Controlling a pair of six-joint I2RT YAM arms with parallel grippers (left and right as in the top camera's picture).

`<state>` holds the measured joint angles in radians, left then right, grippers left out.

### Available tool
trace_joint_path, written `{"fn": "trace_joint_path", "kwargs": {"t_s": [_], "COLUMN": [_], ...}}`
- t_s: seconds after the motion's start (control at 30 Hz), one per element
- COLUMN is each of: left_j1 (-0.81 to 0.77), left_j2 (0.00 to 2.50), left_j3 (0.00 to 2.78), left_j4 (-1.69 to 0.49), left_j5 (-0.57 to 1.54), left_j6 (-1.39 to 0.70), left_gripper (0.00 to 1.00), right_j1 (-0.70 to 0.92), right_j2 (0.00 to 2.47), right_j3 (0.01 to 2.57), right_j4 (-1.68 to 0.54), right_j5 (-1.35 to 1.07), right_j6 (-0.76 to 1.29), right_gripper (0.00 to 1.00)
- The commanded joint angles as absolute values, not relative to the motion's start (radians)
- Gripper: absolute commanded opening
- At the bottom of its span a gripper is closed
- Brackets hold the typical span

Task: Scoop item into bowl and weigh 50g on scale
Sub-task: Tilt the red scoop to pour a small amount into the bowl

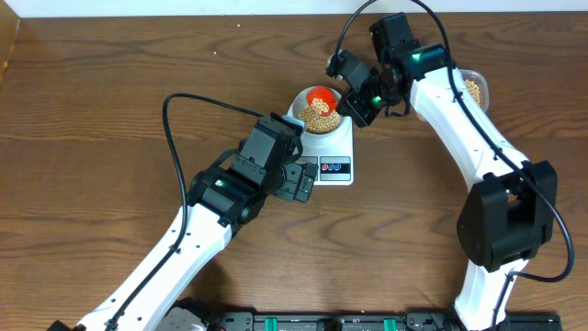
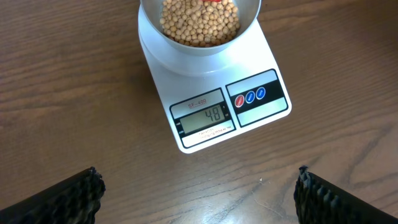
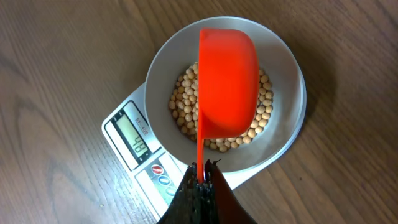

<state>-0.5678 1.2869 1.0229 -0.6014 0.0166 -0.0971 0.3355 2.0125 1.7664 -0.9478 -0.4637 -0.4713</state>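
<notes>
The overhead view takes in both arms. The right gripper (image 1: 347, 103) reaches in from the far right side to the pale bowl (image 1: 298, 103), which sits on the white digital scale (image 1: 342, 142) at mid-table. The left gripper (image 1: 299, 180) hovers just beside the scale's near edge. A clear tub (image 1: 476, 88) of more beans lies well apart at the far right, half hidden by the right arm; neither wrist camera shows it.

Both wrist views make the grey display (image 2: 205, 118) readable: it shows 48, next to one red and two blue buttons (image 2: 249, 97). The left claw is spread wide and empty, with only its dark fingers (image 2: 68, 199) at the bottom corners.

The right wrist view shows that claw pressed together on the thin handle of an orange scoop (image 3: 227, 81). The scoop hangs over the soybeans (image 3: 183, 102) in the bowl, covering most of them; I cannot tell whether it holds any.
</notes>
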Motion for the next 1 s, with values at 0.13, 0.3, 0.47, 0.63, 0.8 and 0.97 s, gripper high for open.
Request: {"fn": "trace_joint_path", "kwargs": {"t_s": [0.13, 0.3, 0.47, 0.63, 0.8, 0.97], "left_j1": [-0.568, -0.568, -0.568, -0.568, -0.568, -0.568], "left_j2": [1.287, 1.287, 1.287, 1.287, 1.287, 1.287], "left_j3": [1.027, 1.027, 1.027, 1.027, 1.028, 1.027], "left_j4": [-0.601, -0.601, -0.601, -0.601, -0.601, -0.601], "left_j5": [0.014, 0.014, 0.014, 0.014, 0.014, 0.014], "left_j6": [-0.088, -0.088, -0.088, -0.087, -0.088, -0.088], "left_gripper": [1.0, 1.0, 1.0, 1.0, 1.0, 1.0], "right_j1": [0.339, 0.339, 0.339, 0.339, 0.339, 0.34], "right_j2": [1.98, 1.98, 1.98, 1.98, 1.98, 1.98], "right_j3": [1.781, 1.781, 1.781, 1.781, 1.781, 1.781], "right_j4": [-0.946, -0.945, -0.947, -0.945, -0.945, -0.943], "right_j5": [-0.464, -0.485, -0.484, -0.481, -0.477, -0.477], "right_j6": [-0.487, -0.477, -0.469, -0.47, -0.508, -0.549], "right_gripper": [0.01, 0.01, 0.01, 0.01, 0.01, 0.01]}}
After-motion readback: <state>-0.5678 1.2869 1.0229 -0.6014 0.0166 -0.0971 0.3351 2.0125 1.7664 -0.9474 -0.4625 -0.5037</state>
